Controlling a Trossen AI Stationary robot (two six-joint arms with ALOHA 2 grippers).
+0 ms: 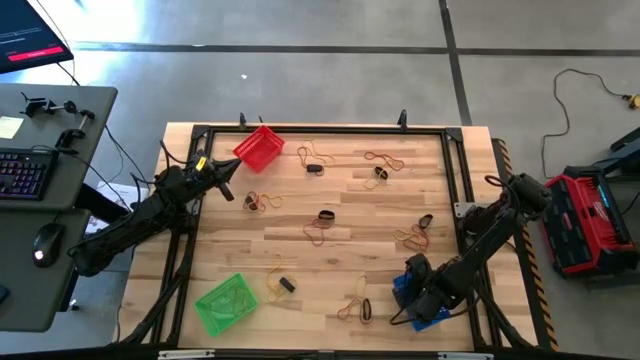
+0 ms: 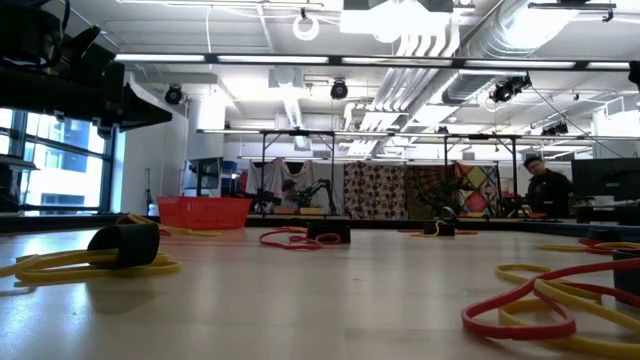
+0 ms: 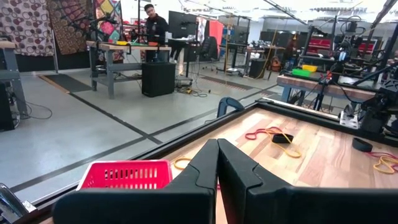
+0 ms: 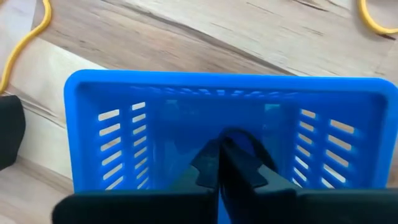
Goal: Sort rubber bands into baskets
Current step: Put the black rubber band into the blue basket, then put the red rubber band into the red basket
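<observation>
An open industrial lab or workshop: exposed white ceiling ducts (image 2: 430,40), polished grey concrete floor (image 3: 74,143), steel-legged workbenches (image 3: 124,53), a light wooden plank table (image 1: 340,240), and a desk with a backlit keyboard (image 1: 22,175)

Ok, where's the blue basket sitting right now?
In the high view the blue basket sits at the table's near right corner, under the right gripper, whose shut jaws hang inside it; a black rubber band lies just to its left.

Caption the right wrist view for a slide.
Right claw, shut, poised over the blue basket on the wooden table, a yellow band lying beside it.
</observation>
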